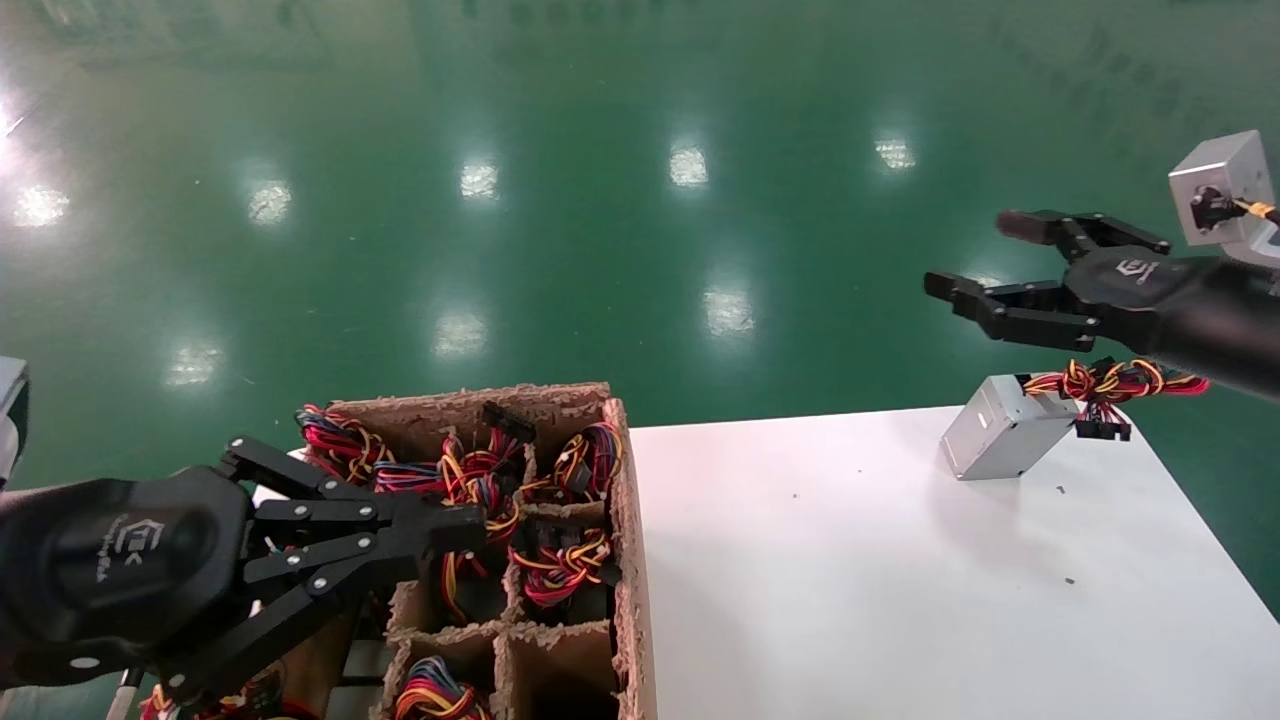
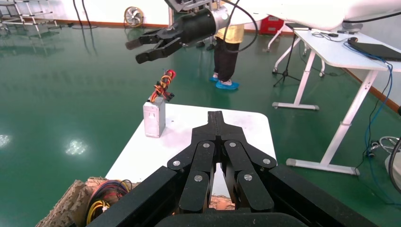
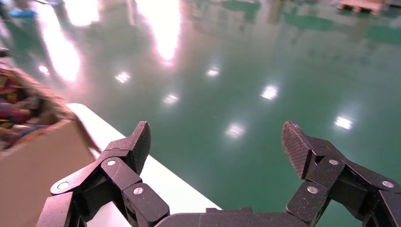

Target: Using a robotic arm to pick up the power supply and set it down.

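The power supply [image 1: 1003, 441], a small grey metal box, stands on the far right part of the white table [image 1: 850, 560], its red, yellow and black wires [image 1: 1120, 382] trailing off its top. My right gripper [image 1: 968, 253] hangs open and empty above and just beyond it; in the right wrist view the right gripper [image 3: 216, 142] has only green floor between its pads. My left gripper [image 1: 470, 525] is shut with nothing in it, over the brown carton [image 1: 625, 520]. The left wrist view shows the left gripper [image 2: 216, 116], the power supply [image 2: 154, 117] and the right gripper [image 2: 135, 52] farther off.
The brown pulp carton [image 2: 66, 208] at the table's left side holds several wire bundles [image 1: 560, 565] in its compartments. A person [image 2: 227, 56] stands on the green floor beyond the table, with a white desk nearer, to the right. The table's middle [image 2: 189, 137] is bare.
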You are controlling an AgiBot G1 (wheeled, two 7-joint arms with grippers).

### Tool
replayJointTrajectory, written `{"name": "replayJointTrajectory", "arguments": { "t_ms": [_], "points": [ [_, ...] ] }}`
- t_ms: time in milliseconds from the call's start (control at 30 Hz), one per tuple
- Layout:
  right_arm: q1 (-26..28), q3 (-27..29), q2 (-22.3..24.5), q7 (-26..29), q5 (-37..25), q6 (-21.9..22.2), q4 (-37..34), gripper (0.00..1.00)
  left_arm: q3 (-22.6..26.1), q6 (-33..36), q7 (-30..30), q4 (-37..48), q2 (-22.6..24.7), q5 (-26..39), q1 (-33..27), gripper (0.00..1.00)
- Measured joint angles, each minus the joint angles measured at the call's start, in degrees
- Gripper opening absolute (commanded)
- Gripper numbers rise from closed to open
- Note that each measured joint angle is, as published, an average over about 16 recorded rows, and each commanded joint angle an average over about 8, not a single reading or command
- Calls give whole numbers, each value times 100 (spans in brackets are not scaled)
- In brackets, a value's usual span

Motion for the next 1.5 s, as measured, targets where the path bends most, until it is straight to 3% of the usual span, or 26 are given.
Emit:
{"name": "replayJointTrajectory", "arguments": {
  "t_ms": [33, 1067, 1500],
  "points": [
    [-63, 20, 14, 30, 48, -42, 120, 100, 0, 0, 0, 0, 0, 0, 0, 100],
    [-1987, 613, 442, 939, 1511, -1321, 3770, 100, 0, 0, 0, 0, 0, 0, 0, 100],
    [-2316, 714, 516, 1077, 1769, -1540, 4391, 100, 0, -2, 0, 2, -1, -1, 1, 100]
  ]
}}
